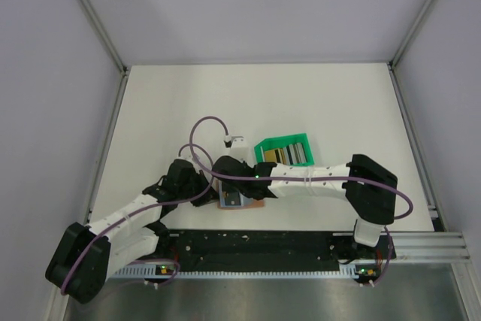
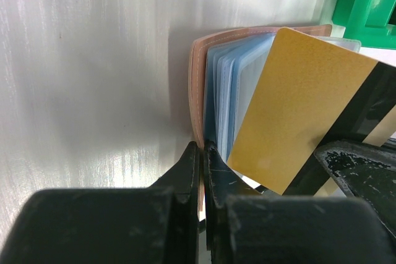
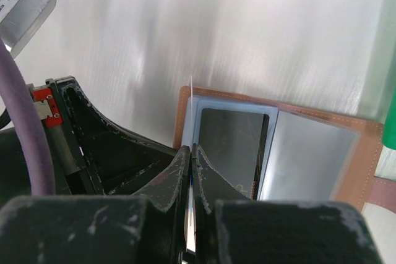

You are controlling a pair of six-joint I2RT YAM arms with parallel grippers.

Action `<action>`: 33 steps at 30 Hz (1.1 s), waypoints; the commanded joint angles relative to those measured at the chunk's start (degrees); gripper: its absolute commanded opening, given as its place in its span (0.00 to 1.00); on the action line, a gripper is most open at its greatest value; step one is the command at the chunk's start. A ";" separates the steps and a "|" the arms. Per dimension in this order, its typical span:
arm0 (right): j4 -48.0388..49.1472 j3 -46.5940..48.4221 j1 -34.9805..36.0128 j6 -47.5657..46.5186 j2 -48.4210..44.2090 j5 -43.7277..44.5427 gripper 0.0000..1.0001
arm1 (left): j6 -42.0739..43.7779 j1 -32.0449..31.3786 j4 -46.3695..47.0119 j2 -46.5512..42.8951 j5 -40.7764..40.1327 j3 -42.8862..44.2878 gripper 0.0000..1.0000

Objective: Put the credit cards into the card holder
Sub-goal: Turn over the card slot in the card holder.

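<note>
Card holder (image 1: 254,202) lies open on table (image 1: 188,103) near the arm bases, between both grippers, just in front of green tray (image 1: 284,143) with more credit cards (image 1: 289,155). Left gripper (image 2: 202,156) pressed together, pinching the tan cover edge. Right gripper (image 3: 190,153) pinches gold card (image 2: 297,103), tilted over the clear sleeves; one sleeve holds a dark card (image 3: 232,149).

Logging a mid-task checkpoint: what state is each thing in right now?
card holder: open, sleeves fanned
gold card: gripped, tilted, not yet sleeved
green tray: holds more cards
left gripper: jaws shut on card holder
right gripper: jaws shut on gold card
</note>
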 commanded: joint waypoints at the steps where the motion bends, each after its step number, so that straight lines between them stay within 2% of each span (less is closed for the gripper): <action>1: -1.62 3.13 0.92 -0.80 1.12 0.79 0.00 | -0.37 -0.22 2.41 -0.53 0.35 -0.33 0.00; 7: -3.12 4.44 0.92 -1.24 1.73 1.05 0.00 | -0.37 -0.22 2.50 -0.62 0.27 -0.42 0.00; 33: -13.92 7.52 2.41 -3.26 -1.17 11.77 0.00 | 0.33 -0.14 2.15 -0.44 -0.26 -0.33 0.00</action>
